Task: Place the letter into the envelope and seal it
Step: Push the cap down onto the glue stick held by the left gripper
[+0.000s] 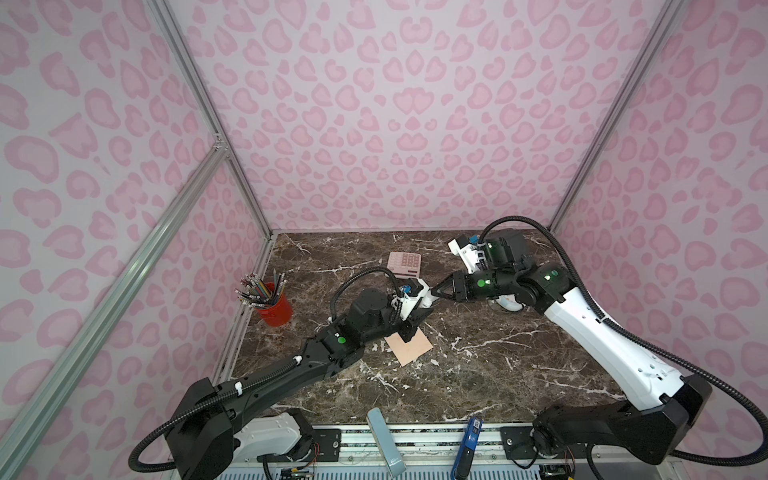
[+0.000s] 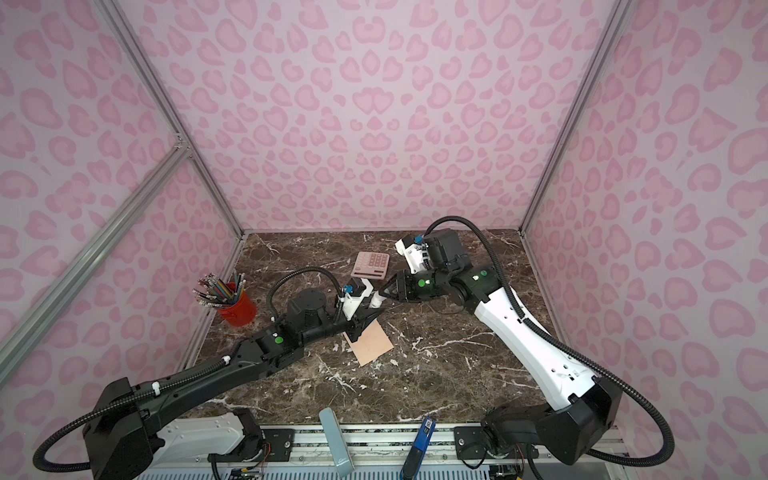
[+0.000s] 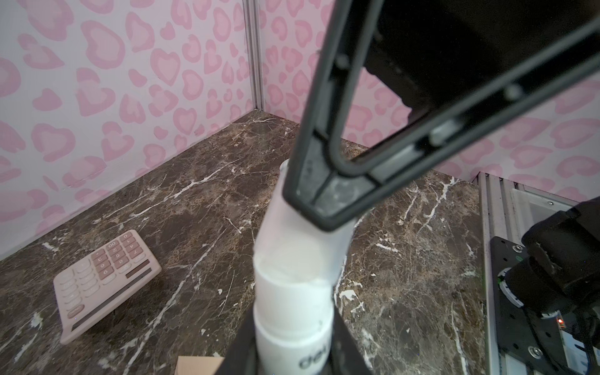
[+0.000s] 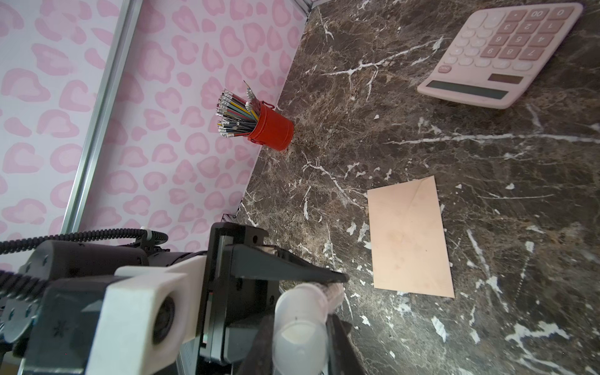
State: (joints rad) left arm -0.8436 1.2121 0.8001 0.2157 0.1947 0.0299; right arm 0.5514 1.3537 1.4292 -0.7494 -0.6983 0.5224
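**White tube held at both ends, peach envelope flat on the tabletop**

White and cylindrical, the tube (image 3: 292,282) is held in the air between the two arms. The left gripper (image 3: 293,324) has its fingers (image 3: 242,347) set narrow and clamped on the tube's printed body. The right gripper (image 4: 300,324) reaches across from the right, and its fingers (image 3: 324,194) are pinched narrow on the tube's other end. In both top views the two grippers meet tip to tip, near the middle. There the tube shows as a small white patch (image 1: 428,302) (image 2: 377,298) where they meet.

The envelope (image 4: 409,237) lies flat on the dark, white-veined marble tabletop (image 1: 498,353) with its peach face up. It sits near the middle, turned at an angle to the edges. A diagonal fold line shows near one short edge. Whether the flap is stuck down cannot be told. In both top views the left arm's wrist covers the envelope's far left corner (image 1: 413,347) (image 2: 374,340). The tube is raised just beyond the envelope's far side, and neither gripper touches the paper.

A pink calculator (image 1: 404,264) rests farther back, near the middle and apart from the envelope. A red cup (image 1: 276,309) full of pencils stands at the left edge of the tabletop, close to the wall.
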